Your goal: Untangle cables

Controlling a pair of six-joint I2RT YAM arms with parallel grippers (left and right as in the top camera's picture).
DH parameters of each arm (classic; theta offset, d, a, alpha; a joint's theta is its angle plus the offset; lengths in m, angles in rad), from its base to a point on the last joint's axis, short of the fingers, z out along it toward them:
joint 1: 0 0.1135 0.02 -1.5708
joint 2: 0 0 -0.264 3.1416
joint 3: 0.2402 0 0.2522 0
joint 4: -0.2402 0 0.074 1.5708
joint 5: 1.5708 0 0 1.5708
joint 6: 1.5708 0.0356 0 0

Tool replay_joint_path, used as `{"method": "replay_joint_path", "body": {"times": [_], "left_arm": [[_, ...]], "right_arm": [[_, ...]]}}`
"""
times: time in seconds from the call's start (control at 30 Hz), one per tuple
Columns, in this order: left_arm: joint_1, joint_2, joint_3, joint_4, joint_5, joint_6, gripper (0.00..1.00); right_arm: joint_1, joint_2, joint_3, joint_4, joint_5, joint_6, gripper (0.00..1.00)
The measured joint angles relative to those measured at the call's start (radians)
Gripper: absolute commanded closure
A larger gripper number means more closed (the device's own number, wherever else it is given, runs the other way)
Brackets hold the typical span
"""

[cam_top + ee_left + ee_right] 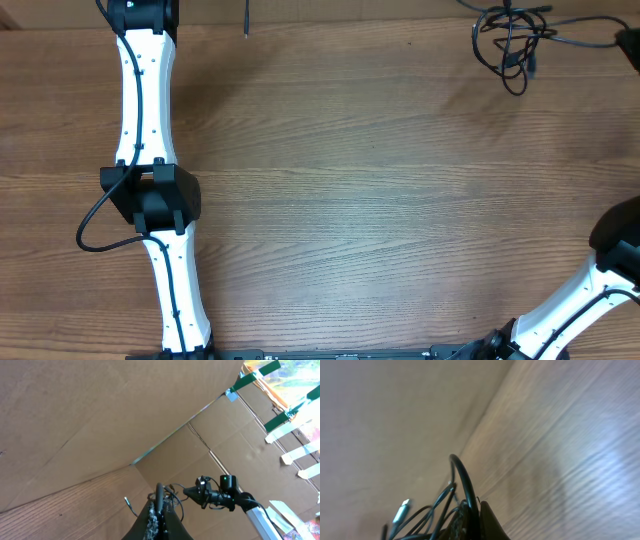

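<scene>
The cables (510, 45) form a thin black tangle at the table's far right corner. One strand runs right to my right gripper (625, 45) at the frame edge. In the right wrist view that gripper (472, 512) is shut on a thick black cable loop (462, 472), with thinner strands and a silver plug (402, 509) to its left. My left gripper (161, 510) is shut on a black cable strand (159, 491); it is out of frame in the overhead view. A loose plug end (127, 501) hangs beside it, and a short cable tip (246, 20) shows at the top edge.
The white left arm (145, 120) runs up the table's left side, its own wire looping out at the elbow (95, 225). The right arm (570, 305) enters from the bottom right. Cardboard walls (100, 415) with green and white tape (295, 425) rise behind the table.
</scene>
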Motion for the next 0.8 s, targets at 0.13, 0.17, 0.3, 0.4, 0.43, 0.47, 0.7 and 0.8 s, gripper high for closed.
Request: {"method": "replay_joint_path", "body": {"times": [0.13, 0.17, 0.3, 0.4, 0.43, 0.47, 0.7, 0.8], "left_arm": [[-0.001, 0.0, 0.0, 0.0, -0.001, 0.0, 0.96], [-0.002, 0.0, 0.0, 0.0, -0.003, 0.0, 0.96], [-0.002, 0.0, 0.0, 0.0, -0.004, 0.0, 0.96], [-0.002, 0.0, 0.0, -0.001, -0.005, 0.0, 0.96], [-0.003, 0.0, 0.0, -0.001, -0.005, 0.0, 0.96], [-0.003, 0.0, 0.0, 0.0, -0.006, 0.0, 0.96], [-0.004, 0.0, 0.0, -0.001, -0.008, 0.0, 0.96], [-0.004, 0.0, 0.0, -0.001, -0.011, 0.0, 0.96]], "right_arm": [[-0.023, 0.0, 0.0, -0.042, 0.081, -0.024, 0.96], [-0.03, 0.0, 0.0, -0.051, 0.104, -0.027, 0.96], [-0.069, 0.0, 0.0, -0.068, 0.166, -0.048, 0.96], [-0.104, 0.0, 0.0, -0.069, 0.194, -0.057, 0.96], [-0.116, 0.0, 0.0, -0.071, 0.202, -0.058, 0.96], [-0.131, 0.0, 0.0, -0.072, 0.214, -0.062, 0.96], [-0.2, 0.0, 0.0, -0.094, 0.257, -0.07, 0.96], [-0.206, 0.0, 0.0, -0.126, 0.265, -0.08, 0.96]]}}
